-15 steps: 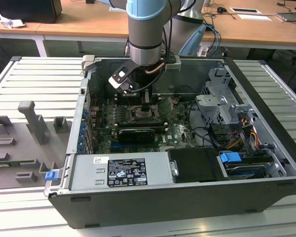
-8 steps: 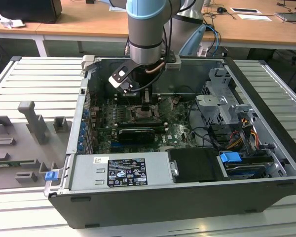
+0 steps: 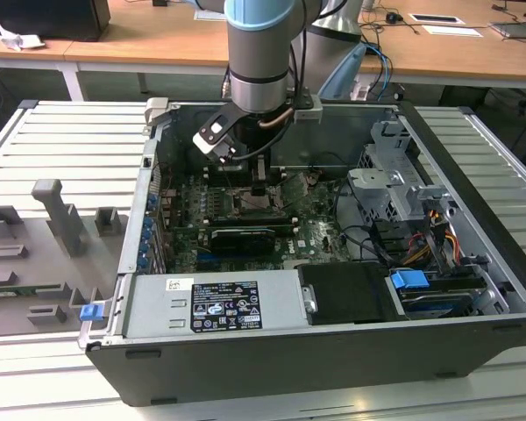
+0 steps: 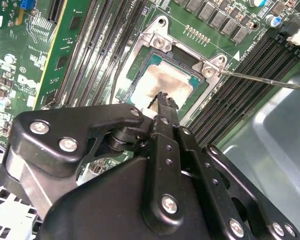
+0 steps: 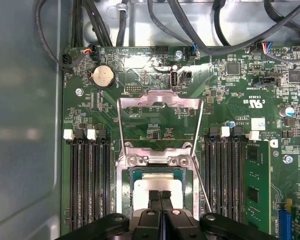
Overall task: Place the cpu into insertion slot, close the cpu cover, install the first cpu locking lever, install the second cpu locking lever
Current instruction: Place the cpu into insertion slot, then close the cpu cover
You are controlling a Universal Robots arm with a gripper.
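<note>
The cpu (image 5: 157, 184) lies in the insertion slot (image 5: 123, 192) on the green board, its dull silvery top (image 4: 165, 80) facing up. My gripper (image 5: 160, 193) is shut, with its fingertips pressed together just above the chip's middle (image 4: 162, 96). In the exterior view, the gripper (image 3: 259, 188) hangs straight down inside the computer case over the slot. The cpu cover (image 5: 157, 102) is swung open beyond the slot, and green board shows through its window. A thin locking lever (image 5: 202, 189) stands free at the slot's side; it also shows in the second wrist view (image 4: 265, 82).
Long black memory slots (image 5: 85, 185) flank the socket on both sides. Black cables (image 5: 190, 30) run along the board's edge near a coin battery (image 5: 102, 76). The case holds a drive cage (image 3: 394, 189) and power supply (image 3: 215, 303). Grey fixtures (image 3: 57, 219) stand on the table.
</note>
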